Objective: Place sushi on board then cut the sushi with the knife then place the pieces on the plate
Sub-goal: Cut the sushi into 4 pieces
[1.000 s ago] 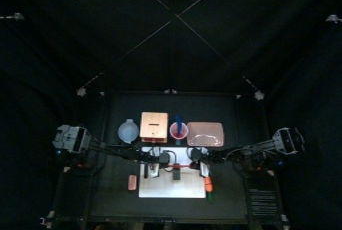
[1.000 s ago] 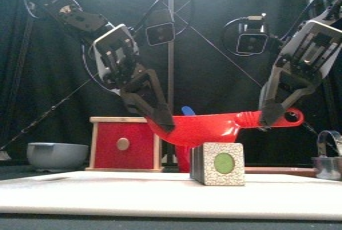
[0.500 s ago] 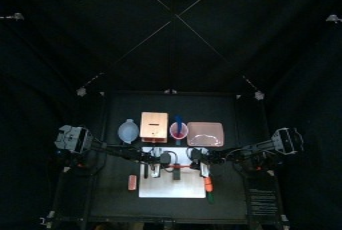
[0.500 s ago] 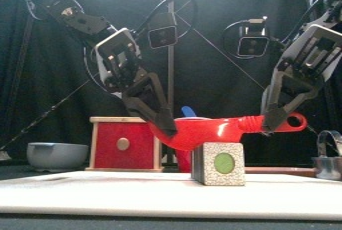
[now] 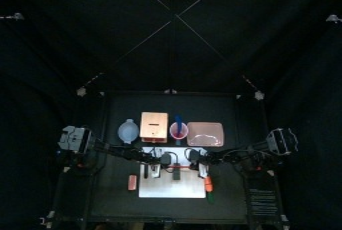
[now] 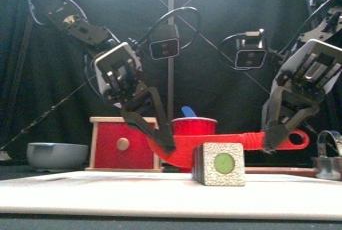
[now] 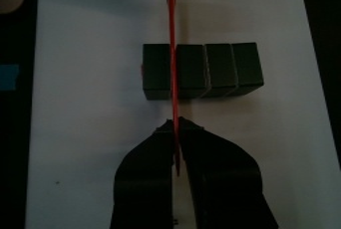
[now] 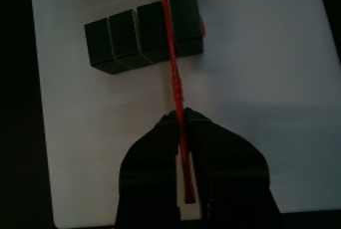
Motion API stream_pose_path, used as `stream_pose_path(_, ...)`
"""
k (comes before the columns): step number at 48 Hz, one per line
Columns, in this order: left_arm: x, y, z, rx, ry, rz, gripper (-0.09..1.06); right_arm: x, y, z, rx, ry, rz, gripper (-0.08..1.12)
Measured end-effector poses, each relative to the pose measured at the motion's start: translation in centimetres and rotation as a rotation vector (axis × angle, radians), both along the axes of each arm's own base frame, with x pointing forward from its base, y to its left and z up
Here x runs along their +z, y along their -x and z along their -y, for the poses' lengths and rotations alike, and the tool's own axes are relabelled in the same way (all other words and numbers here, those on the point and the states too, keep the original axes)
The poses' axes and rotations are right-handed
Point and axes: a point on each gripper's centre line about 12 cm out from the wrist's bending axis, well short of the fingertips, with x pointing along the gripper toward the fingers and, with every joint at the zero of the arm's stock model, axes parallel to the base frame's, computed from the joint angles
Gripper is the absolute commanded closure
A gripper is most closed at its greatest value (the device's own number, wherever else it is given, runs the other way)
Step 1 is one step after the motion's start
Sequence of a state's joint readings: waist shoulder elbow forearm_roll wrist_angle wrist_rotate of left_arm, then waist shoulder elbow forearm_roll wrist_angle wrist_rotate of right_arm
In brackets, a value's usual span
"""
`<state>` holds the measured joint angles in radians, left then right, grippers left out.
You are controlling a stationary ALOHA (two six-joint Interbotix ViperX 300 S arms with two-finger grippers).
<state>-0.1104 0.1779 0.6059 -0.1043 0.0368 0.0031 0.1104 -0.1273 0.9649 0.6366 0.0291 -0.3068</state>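
Observation:
The dark green sushi roll (image 6: 222,164) lies on the white cutting board (image 6: 120,182), seen in the top view as the board (image 5: 167,196). A red knife (image 6: 238,139) stretches level across the roll's top, held at both ends. My left gripper (image 6: 159,142) is shut on one end, and my right gripper (image 6: 275,140) is shut on the other. In the left wrist view the knife (image 7: 170,44) crosses the roll (image 7: 213,71) near a joint between blocks, running out from the left gripper (image 7: 173,129). In the right wrist view the knife (image 8: 168,44) crosses the roll (image 8: 127,39) ahead of the right gripper (image 8: 180,119).
Behind the board stand the wooden box with a red drawer front (image 6: 124,142), the red cup (image 6: 195,126) with a blue knife, the blue-grey bowl (image 6: 56,154) and the pink tray (image 5: 205,132). A metal cutter (image 6: 329,160) sits at the right. Small toys (image 5: 132,181) lie beside the board.
Both arms have come down together, and the red knife has dropped from just above the sushi roll to its top.

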Motion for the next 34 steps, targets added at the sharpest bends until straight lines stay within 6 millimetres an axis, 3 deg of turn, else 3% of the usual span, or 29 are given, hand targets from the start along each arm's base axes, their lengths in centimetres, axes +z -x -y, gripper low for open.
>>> stream_pose_path(16, -0.7, -0.2, -0.7, 0.018, -0.002, -0.018, 0.53, -0.5, -0.1, 0.7, -0.021, 0.005, -0.016, 0.72)
stream_pose_path(34, -0.7, -0.3, -2.6, 0.038, -0.027, -0.019, 0.53, -0.5, -0.2, 3.4, -0.045, 0.049, -0.030, 0.72)
